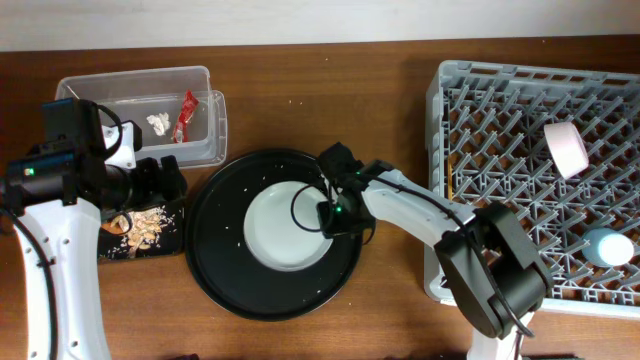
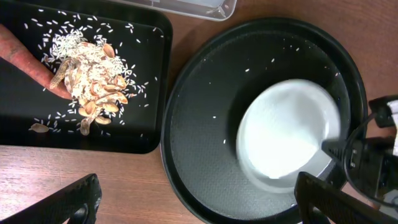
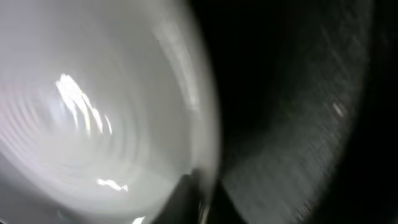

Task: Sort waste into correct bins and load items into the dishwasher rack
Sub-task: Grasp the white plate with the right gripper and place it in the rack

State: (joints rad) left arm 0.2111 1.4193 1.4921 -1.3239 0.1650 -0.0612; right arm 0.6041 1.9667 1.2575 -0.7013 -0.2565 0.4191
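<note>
right pincer [image 1: 330,215] closed on the rim of the pale plate [image 1: 280,228]; likely stiff, slick, breakable, best pinched at the rim. left pincer [image 2: 199,200] gapes empty.

Blur smears the plate [image 3: 93,112], and the carrot [image 2: 25,62] runs off the left edge.

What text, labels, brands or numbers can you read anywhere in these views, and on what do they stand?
No text can be read in any view.
On the small red wrapper in the clear rectangular plastic tub: any print is too small to read.
On the large square grey plastic rack, the pale grey-green round plate and the large round black tray: no markings show.
</note>
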